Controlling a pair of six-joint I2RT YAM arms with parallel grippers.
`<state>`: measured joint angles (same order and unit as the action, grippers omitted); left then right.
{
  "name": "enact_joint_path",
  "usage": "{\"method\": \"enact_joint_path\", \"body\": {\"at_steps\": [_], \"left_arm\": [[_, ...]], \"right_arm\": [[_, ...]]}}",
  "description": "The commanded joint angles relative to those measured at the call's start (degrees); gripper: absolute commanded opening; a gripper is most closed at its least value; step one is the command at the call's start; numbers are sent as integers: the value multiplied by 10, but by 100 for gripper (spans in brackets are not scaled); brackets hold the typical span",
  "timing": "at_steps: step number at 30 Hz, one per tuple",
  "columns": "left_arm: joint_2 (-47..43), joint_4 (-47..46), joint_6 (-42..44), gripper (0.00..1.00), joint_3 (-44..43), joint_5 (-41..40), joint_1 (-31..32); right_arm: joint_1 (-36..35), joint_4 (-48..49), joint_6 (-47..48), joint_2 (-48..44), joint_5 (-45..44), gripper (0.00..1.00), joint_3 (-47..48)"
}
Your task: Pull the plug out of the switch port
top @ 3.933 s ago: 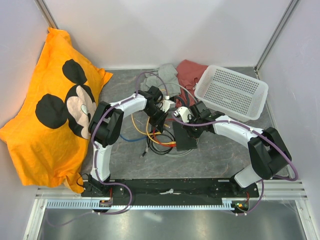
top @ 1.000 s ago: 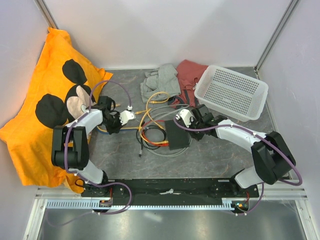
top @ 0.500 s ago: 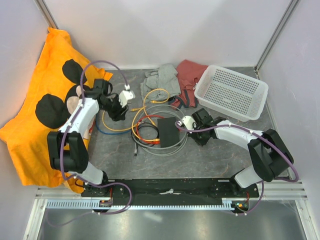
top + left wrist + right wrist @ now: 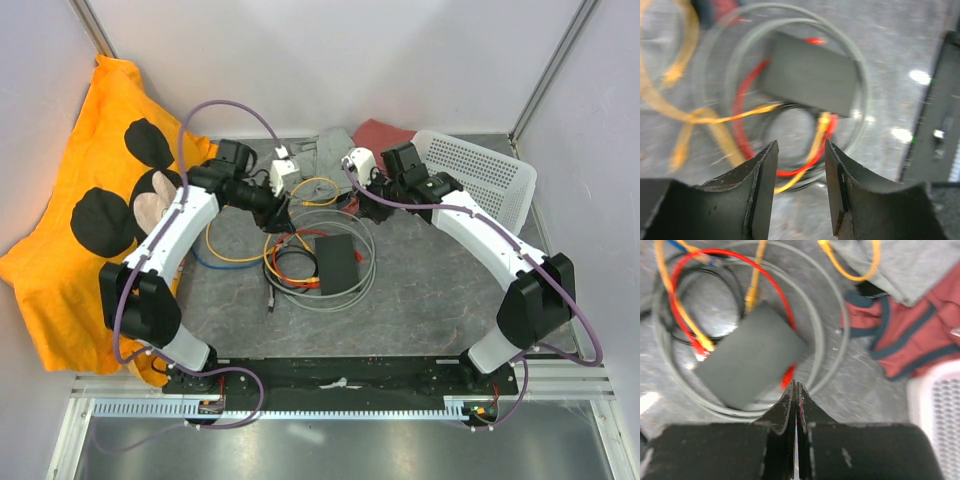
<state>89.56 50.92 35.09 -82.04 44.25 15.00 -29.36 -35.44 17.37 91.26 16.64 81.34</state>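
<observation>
1. The left gripper [image 4: 801, 146] hangs above the desk [image 4: 450, 300] with its two fingers apart. Nothing is between them. The right gripper [image 4: 795, 386] has its fingers pressed together, also on nothing.
2. Beyond the left gripper lie loose loops: a yellow cable [image 4: 735, 116], a red cable [image 4: 740, 92] and a grey cable [image 4: 819, 340] that circles the black box [image 4: 810, 75].
3. The black box lies flat on the desk, near the middle of the top view and a little below both grippers in that picture. Its long axis runs almost from the upper to the lower edge of the frame, with a small tilt.
4. I cannot tell which edge carries the sockets, so I cannot say which way they face. In the right wrist view a red plug [image 4: 788, 375] touches the lower right edge of the box, and a yellow plug [image 4: 751, 292] ends just beside its upper corner. The blur hides whether either one sits in a socket.
5. In my judgement the step in hand is the approach to the plug. To do it well:
   - The closed gripper should press the box down so that it cannot slide.
   - The open gripper should take the plug body close to the socket, not the cable.
   - The pull should go straight along the plug, level with the desk.
</observation>
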Motion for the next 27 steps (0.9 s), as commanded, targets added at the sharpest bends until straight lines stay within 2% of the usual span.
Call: {"method": "enact_joint_path", "body": {"at_steps": [1, 6, 11, 14, 18, 27], "left_arm": [[28, -20, -102, 49, 38, 36, 53], [66, -92, -206, 48, 99, 25, 63], [120, -121, -250, 45, 124, 86, 63], [153, -132, -254, 43, 133, 99, 65], [177, -151, -257, 43, 141, 72, 68], [238, -172, -265, 43, 141, 91, 70]], "right_arm": [[-9, -3, -55, 19, 73, 0, -33], [-12, 17, -97, 11, 102, 0, -101], [-14, 52, -138, 11, 125, 0, -156], [-20, 63, -145, 15, 140, 0, -171], [-32, 71, -151, 16, 148, 0, -179], [-49, 73, -141, 35, 103, 0, -214]]}}
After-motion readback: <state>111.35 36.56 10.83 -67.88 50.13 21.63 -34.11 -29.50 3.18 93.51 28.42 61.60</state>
